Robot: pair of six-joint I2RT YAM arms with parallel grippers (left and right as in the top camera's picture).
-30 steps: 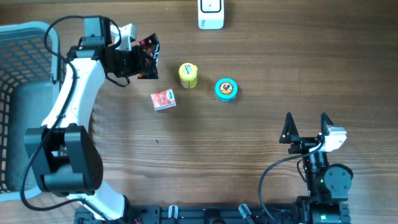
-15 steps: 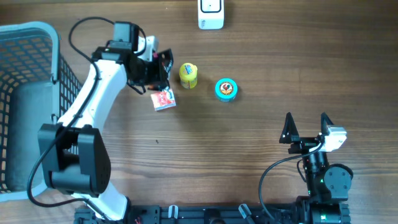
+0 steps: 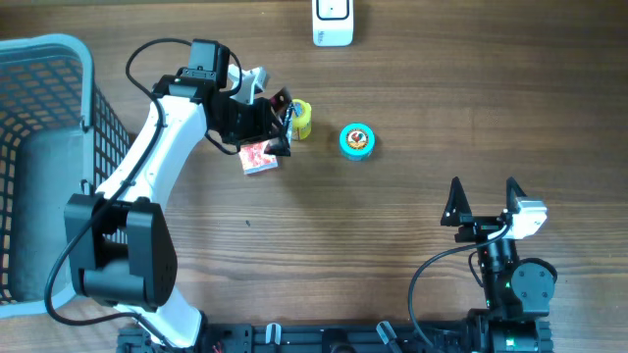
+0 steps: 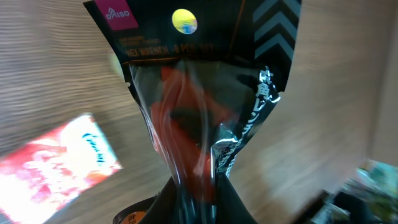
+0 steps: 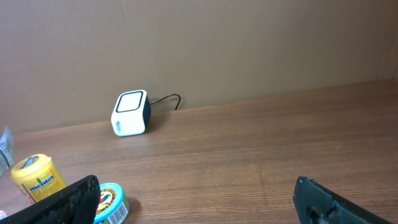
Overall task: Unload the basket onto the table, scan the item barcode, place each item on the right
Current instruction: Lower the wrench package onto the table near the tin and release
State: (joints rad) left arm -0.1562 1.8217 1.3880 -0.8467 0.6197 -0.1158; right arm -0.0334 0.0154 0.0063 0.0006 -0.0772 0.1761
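Observation:
My left gripper is shut on a black plastic packet with a pink label and red contents, held just above the table. In the overhead view the packet hangs right beside the yellow can, above the red sachet. The white scanner stands at the table's far edge, apart from the packet. No barcode on the packet shows. My right gripper stands open and empty at the near right, with the scanner far ahead of it.
A teal round tin lies right of the yellow can. A blue mesh basket fills the left edge. The red sachet lies on the wood below and left of the held packet. Bare wood spans the middle and right.
My left arm has swung to the right with the packet, from near the basket to beside the yellow can. The right arm has not moved.

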